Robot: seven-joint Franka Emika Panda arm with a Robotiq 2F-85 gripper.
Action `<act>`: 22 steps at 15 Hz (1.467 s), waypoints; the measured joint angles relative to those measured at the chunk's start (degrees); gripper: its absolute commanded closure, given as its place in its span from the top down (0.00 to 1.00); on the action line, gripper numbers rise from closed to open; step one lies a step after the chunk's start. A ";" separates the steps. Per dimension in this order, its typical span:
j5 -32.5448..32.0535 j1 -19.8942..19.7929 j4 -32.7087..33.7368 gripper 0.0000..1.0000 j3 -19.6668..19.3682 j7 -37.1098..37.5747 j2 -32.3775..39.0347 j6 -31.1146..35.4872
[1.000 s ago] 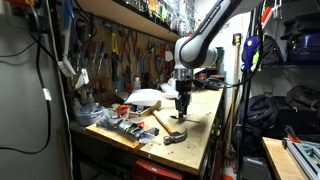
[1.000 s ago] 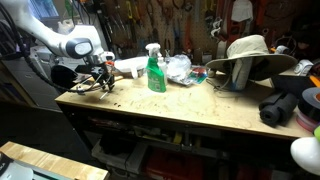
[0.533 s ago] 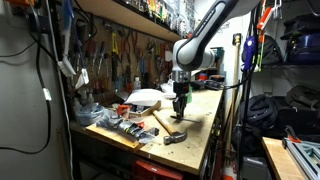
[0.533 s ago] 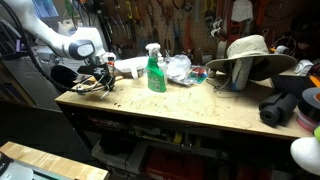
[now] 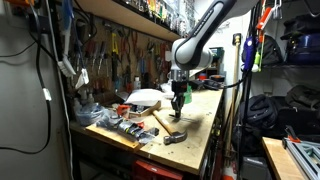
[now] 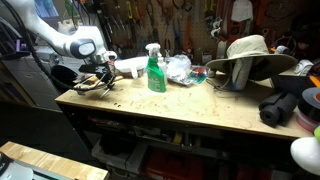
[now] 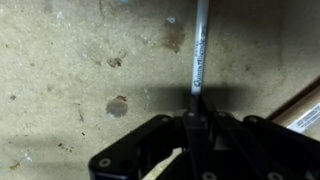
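A long workbench [image 5: 203,118] of worn, stained beige plywood is filling both exterior views, with a wall of hand tools hanging behind it. The white and black robot arm [image 5: 205,35] is bending down over one end of the bench and is showing in an exterior view [image 6: 50,35] as a pale elbow at the picture's edge. Well apart from it, a tan wide-brimmed hat [image 6: 250,52] is lying near the far end of the bench. Nearer the middle, a green plastic spray bottle [image 6: 156,72] is standing upright just beside a crumpled clear plastic bag [image 6: 179,67].

A hammer with a pale wooden handle and a dark metal head [image 5: 165,126] is lying flat on the bench, just in front of and below the arm's wrist. The black gripper [image 5: 178,102] is hanging above the plywood there, pointing straight down; in an exterior view [image 6: 100,80] it is sitting amid a tangle of dark clutter at the bench's end.

In the wrist view the gripper [image 7: 190,118] is clamping its jaws tight on a thin white pen with small dark print along its barrel [image 7: 198,55]. The pen is sticking out sideways from the fingertips, nearly level with the tabletop; whether its tip is touching the wood cannot be told. A strip of pale wood [image 7: 300,114] is crossing the lower corner of that view, beside the gripper.
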 measured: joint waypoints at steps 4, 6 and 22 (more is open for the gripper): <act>0.04 -0.15 0.02 0.02 0.48 -1.01 -1.98 -1.12; 0.19 -0.13 -0.06 0.02 1.21 -2.41 -4.06 -3.98; 21.76 2.90 13.26 0.02 5.72 -1.90 -2.22 -17.04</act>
